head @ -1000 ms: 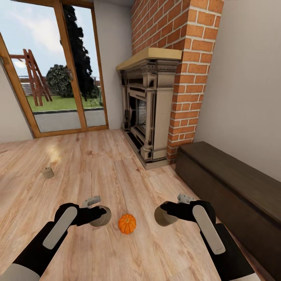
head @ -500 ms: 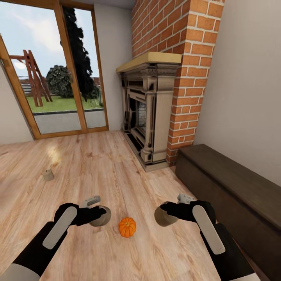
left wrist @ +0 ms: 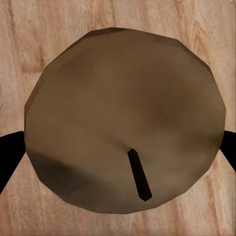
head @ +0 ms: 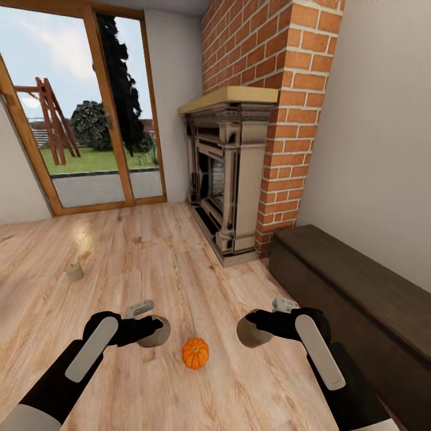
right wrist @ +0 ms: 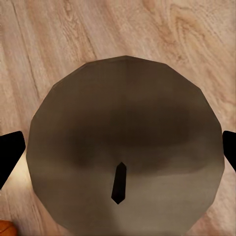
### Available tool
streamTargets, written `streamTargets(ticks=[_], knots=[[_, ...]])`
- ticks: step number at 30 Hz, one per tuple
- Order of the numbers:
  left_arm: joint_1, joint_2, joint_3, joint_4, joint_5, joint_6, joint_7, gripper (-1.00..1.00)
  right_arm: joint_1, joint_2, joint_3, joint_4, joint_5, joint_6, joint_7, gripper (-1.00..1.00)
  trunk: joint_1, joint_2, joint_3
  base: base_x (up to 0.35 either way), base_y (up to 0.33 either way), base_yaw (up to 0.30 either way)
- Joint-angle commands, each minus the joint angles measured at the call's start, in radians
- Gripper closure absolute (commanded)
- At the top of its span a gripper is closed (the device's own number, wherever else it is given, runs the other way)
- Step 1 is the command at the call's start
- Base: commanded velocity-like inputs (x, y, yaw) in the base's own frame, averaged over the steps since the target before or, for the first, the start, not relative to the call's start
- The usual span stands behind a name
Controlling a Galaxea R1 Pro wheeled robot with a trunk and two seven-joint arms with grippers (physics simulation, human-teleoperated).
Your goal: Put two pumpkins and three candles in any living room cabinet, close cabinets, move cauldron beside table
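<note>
Brick chimney (head: 287, 90) with the beige fireplace (head: 230, 173) stands far centre; glazed doors (head: 78, 114) far left. Long dark cabinet (head: 359, 299) runs along the right wall, front panels shut. Left gripper (head: 157, 329) is clamped on a candle (head: 154, 333), wick end facing its wrist camera (left wrist: 125, 123). Right gripper (head: 248, 330) grips a second candle (head: 251, 333), same orientation (right wrist: 125, 142). Pumpkin (head: 196, 353) sits on the plank floor (head: 149, 251) between the two grippers, near, touching neither. Third candle (head: 74, 272) stands upright on the floor, left, well apart from the arms.
</note>
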Motion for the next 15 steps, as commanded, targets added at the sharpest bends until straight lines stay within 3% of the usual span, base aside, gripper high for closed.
streamTargets(ticks=[1,15], knots=[[-0.001,0.001,-0.002,-0.001,0.010,0.000,0.011,1.00,-0.001,-0.001,0.002,-0.001,-0.009,0.001,-0.010,1.00,-0.004,0.007,0.002,0.000,0.000,0.000],[-0.001,0.004,-0.001,-0.001,0.010,0.000,0.011,1.00,-0.001,-0.001,0.002,-0.001,-0.010,0.001,-0.010,1.00,-0.058,0.105,0.042,0.000,0.000,0.000]])
